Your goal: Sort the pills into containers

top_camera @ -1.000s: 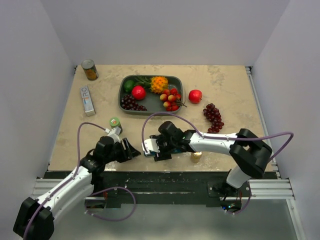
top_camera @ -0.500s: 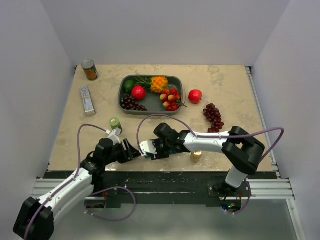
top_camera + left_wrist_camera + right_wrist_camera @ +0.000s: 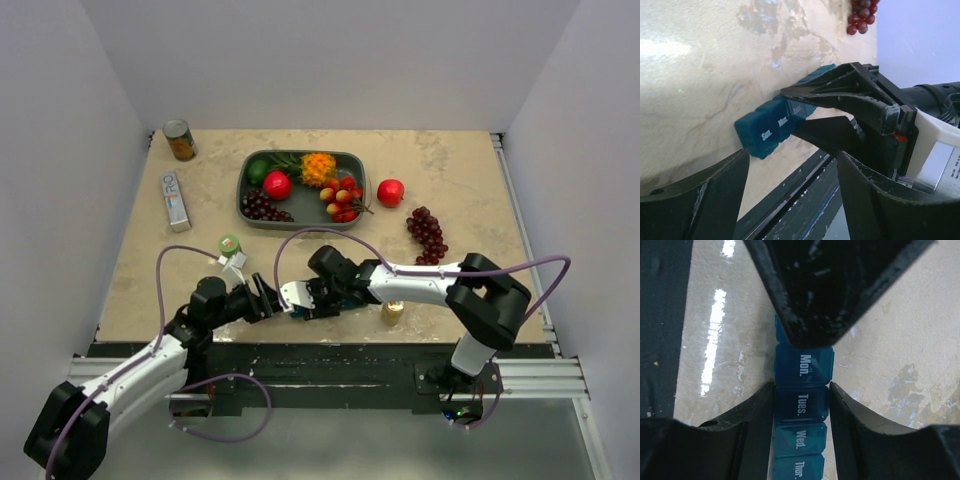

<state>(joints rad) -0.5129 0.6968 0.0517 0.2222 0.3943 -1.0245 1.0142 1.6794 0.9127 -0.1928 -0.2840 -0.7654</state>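
Observation:
The teal-blue pill organiser (image 3: 801, 402) lies near the table's front edge, its lids marked Mon., Tues., Wed. and Thur. My right gripper (image 3: 801, 390) is shut on it, with one finger on each long side at the Tues. compartment. In the left wrist view the organiser (image 3: 771, 131) sticks out of the right gripper with the Sun. end free. My left gripper (image 3: 790, 160) is open and empty, its fingers spread wide just short of that end. In the top view the left gripper (image 3: 266, 299) and the right gripper (image 3: 308, 298) almost meet. No pills show.
A small green bottle (image 3: 230, 245) stands behind the left arm. A small tan object (image 3: 393, 312) sits in front of the right arm. The grey fruit tray (image 3: 243, 192), an apple (image 3: 390, 191), grapes (image 3: 428, 234), a can (image 3: 180, 140) and a white box (image 3: 175, 200) lie further back.
My left gripper has moved right, up to the free end of the organiser. The right gripper shifted a little left with the organiser, then held still.

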